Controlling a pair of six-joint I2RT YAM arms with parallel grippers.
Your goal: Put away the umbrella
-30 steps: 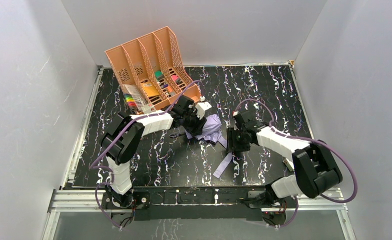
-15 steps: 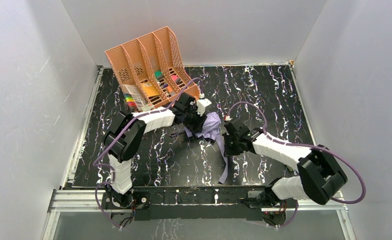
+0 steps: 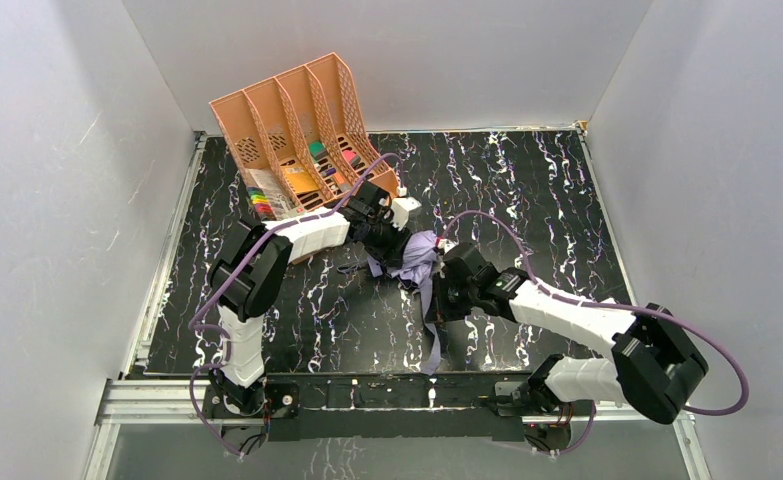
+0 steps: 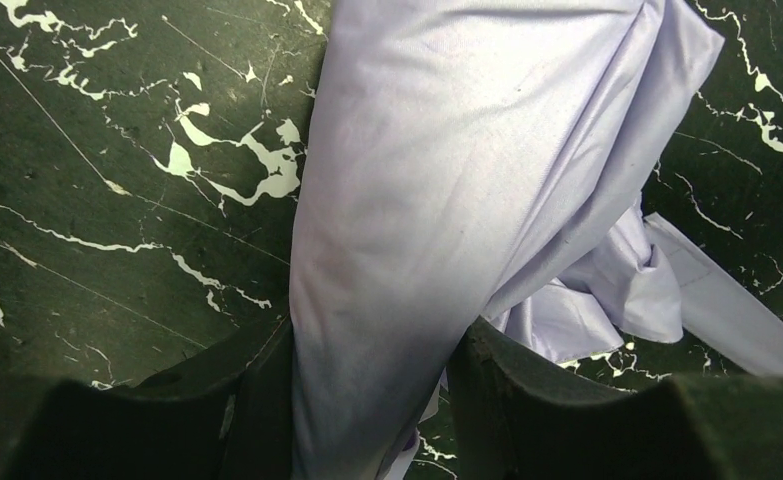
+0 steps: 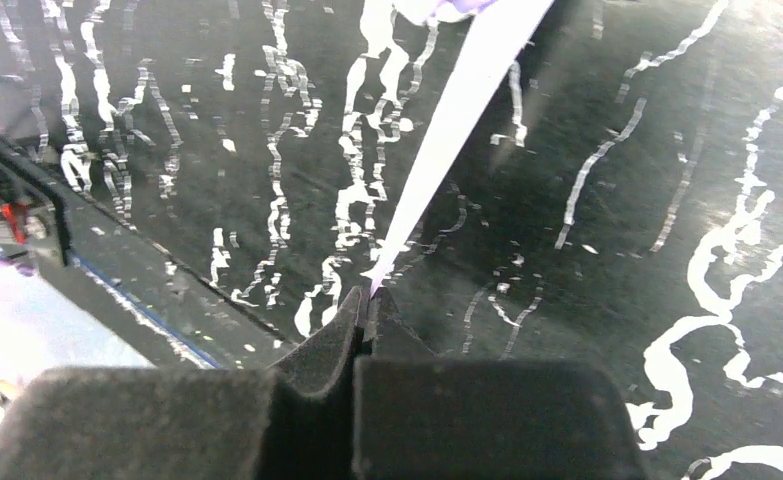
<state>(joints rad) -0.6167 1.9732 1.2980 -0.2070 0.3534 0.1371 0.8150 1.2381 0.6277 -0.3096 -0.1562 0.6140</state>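
Your left gripper [image 4: 372, 375] clamps the umbrella [image 4: 447, 150] fabric as anchor; your right gripper [image 5: 367, 312] pinches the strap [image 5: 457, 120] partway along, likely for wrapping.

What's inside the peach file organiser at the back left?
Small colourful items sit low in the slots of the file organiser, too small to identify. The left arm covers its front right corner, so anything lying there is hidden.
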